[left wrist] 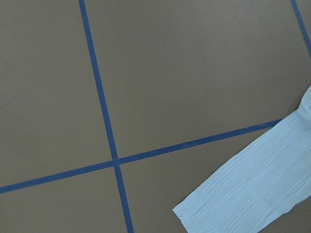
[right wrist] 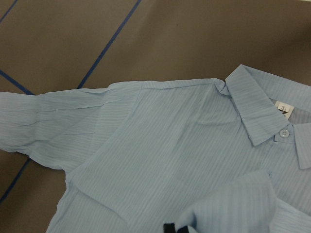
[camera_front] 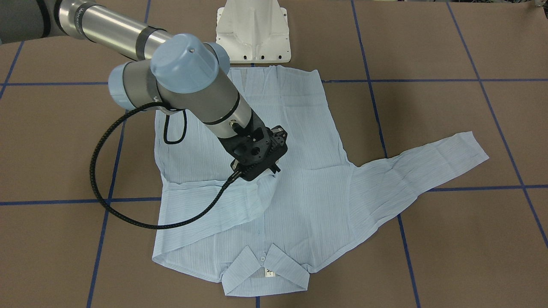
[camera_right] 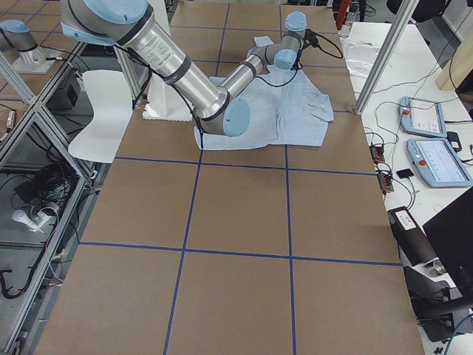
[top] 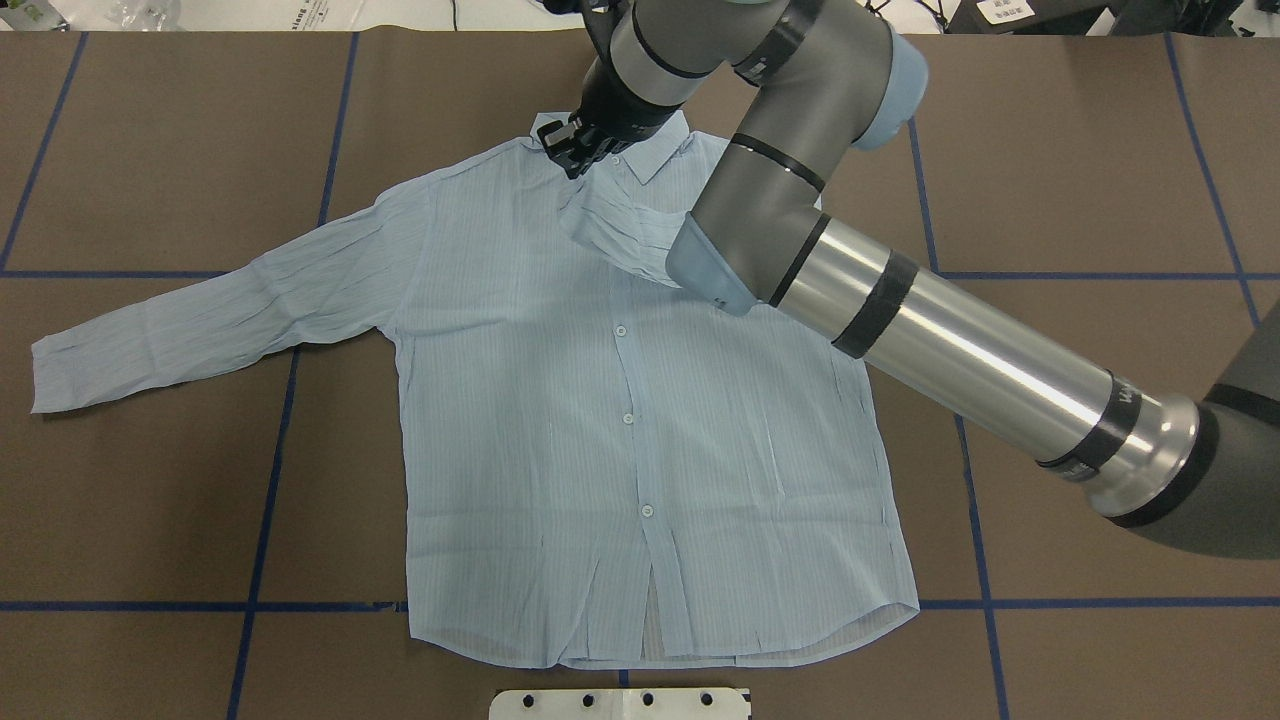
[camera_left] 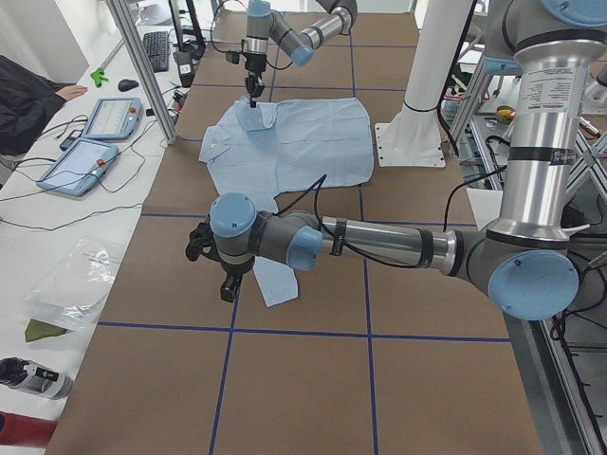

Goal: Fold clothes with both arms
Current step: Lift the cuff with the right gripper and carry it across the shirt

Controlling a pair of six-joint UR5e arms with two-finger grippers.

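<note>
The right gripper (camera_front: 262, 173) is clenched on the end of the right sleeve (top: 620, 230), holding it lifted over the chest near the collar (camera_front: 265, 273). The shirt (top: 600, 430) lies button-side up at the middle of the worktop (top: 1100, 200), hem toward the robot's edge, collar toward the far edge, and left sleeve (top: 200, 320) spread toward the left end. The left gripper (camera_left: 226, 282) hangs above the worktop beside that sleeve's cuff, and I cannot tell whether it is released or clenched.

One shirt (top: 620, 420), two arms (top: 950, 350) (camera_left: 379, 242)
</note>
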